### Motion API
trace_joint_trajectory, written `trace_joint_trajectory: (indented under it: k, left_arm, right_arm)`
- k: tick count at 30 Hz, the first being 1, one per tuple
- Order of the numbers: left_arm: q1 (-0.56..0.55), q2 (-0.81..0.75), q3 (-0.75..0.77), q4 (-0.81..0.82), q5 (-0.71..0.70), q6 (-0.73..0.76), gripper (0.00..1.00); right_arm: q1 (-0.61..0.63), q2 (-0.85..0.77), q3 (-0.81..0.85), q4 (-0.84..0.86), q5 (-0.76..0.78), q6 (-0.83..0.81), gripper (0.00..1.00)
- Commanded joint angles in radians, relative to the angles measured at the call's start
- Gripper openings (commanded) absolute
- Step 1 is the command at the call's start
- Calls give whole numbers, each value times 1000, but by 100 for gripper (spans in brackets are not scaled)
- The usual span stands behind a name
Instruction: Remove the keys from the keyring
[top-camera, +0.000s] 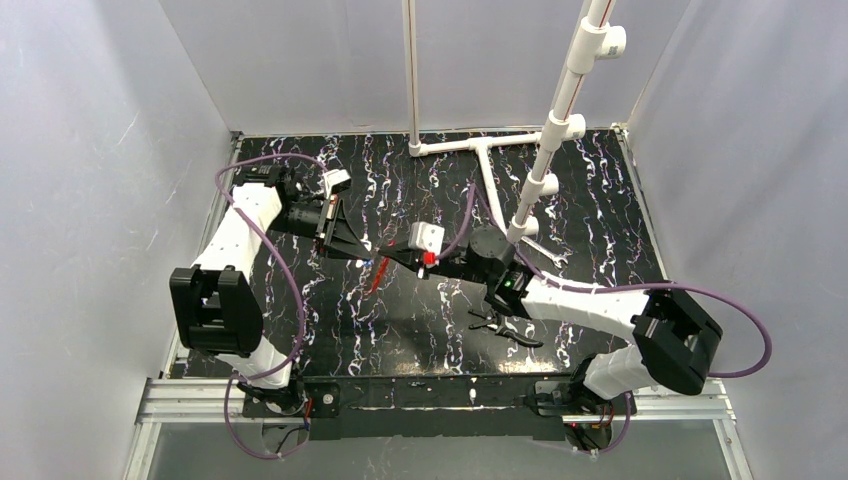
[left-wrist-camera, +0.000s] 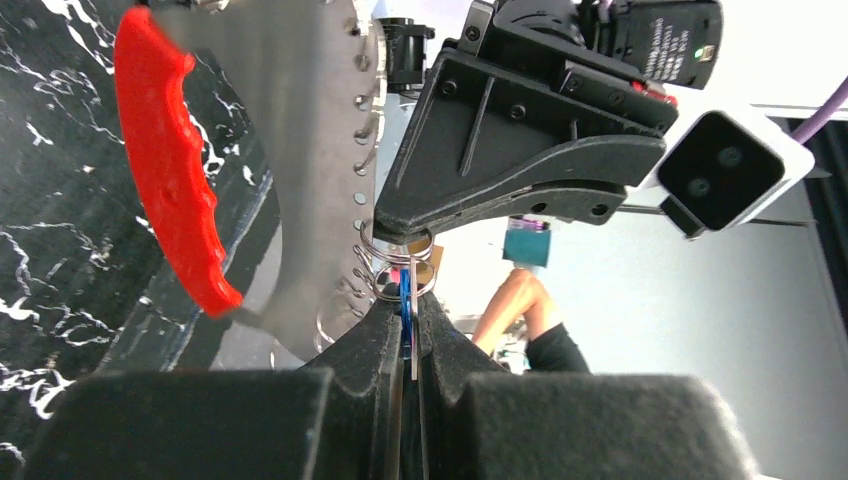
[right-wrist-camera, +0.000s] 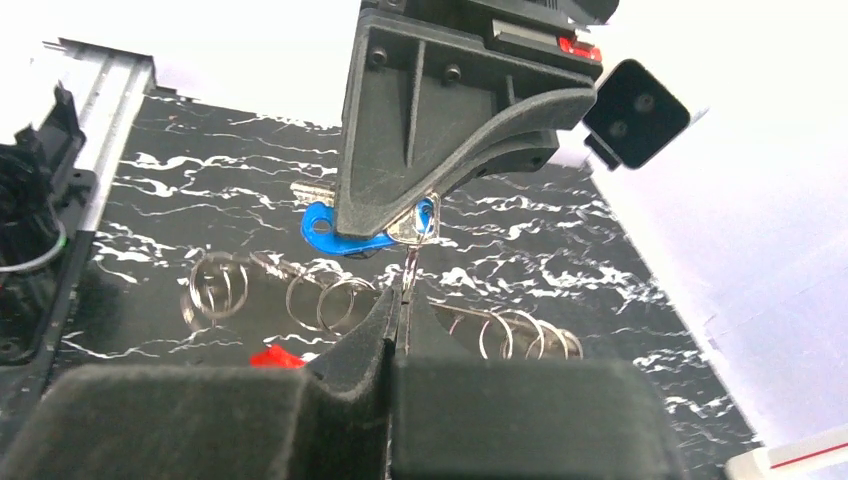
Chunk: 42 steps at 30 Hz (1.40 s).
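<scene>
The left gripper (top-camera: 360, 249) and the right gripper (top-camera: 400, 258) meet tip to tip above the middle of the black, white-veined table (top-camera: 600, 200).

In the left wrist view, the left gripper (left-wrist-camera: 408, 322) is clenched. Its fingers (left-wrist-camera: 370, 340) are pressed together on the small flat key with a blue head (left-wrist-camera: 405, 300) and on a thin silvery blade beside it. The right wrist view shows that blue-headed key (right-wrist-camera: 325, 226) sticking out of the left gripper's tip toward 9 o'clock.

The right gripper (right-wrist-camera: 400, 300) is also fully closed. Its fingertips (right-wrist-camera: 375, 315) pinch a thin silver wire split ring (right-wrist-camera: 408, 262) that rises toward 12 o'clock to the blue-headed key. The left wrist view shows the same wire ring (left-wrist-camera: 395, 262) caught under the right gripper's tip.

More silver wire rings (right-wrist-camera: 215, 290) spread toward 9 o'clock and 3 o'clock of the right fingertips. They hang above the table.

The slim bright red grip of the flat metal keyring (top-camera: 377, 277) sits at about 6 o'clock from where the two tips meet, tilted. In the left wrist view the red grip (left-wrist-camera: 165, 170) lies at 10 o'clock of the left fingertips. It hangs above the table.

Black-handled pliers (top-camera: 505, 325) lie on the table at 4 o'clock of the right gripper, well apart from the keys.
</scene>
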Motion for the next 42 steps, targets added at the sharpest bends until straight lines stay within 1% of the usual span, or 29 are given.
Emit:
trace_joint_trajectory:
  k: [1,5,10,20,24,28,34,35,36,37,38,40,42]
  left_arm:
    - [24,-12,-25,-9,86,-16,0]
    - [23,-5,-48,-11,93,-21,0]
    - [24,-1,-58,-17,83,-23,0]
    - [23,-7,-60,-26,82,-7,0]
    - [23,-8,-67,-31,65,3,0]
    - [23,12,-66,-97,57,88,0]
    - [22,26,-13,-126,25,150,0]
    - [23,29,-4,-136,19,163,3]
    - [24,30,6,-146,13,180,12]
    - [24,29,15,-150,0,186,25]
    - [24,23,26,-145,-16,187,35]
    - [36,1,47,-123,-57,188,49]
    - [54,-33,73,-86,-108,190,60]
  right_arm:
    - [23,-39,-89,203,50,-128,1]
    - [25,-25,-134,352,24,-149,1]
    - [25,-24,-151,417,14,-128,1]
    - [25,-31,-174,432,13,-103,1]
    - [25,-7,-189,474,32,-124,1]
    - [25,-1,-184,504,25,-126,1]
    - [25,-5,-187,528,2,-92,1]
    - [25,-8,-189,528,2,-88,1]
    - [25,-10,-191,528,0,-86,1]
    - [25,-16,-195,528,-3,-84,1]
    - [25,-21,-199,527,-4,-82,1]
    - [25,-29,-204,522,-12,-78,1]
    - [25,-34,-208,515,-20,-72,1]
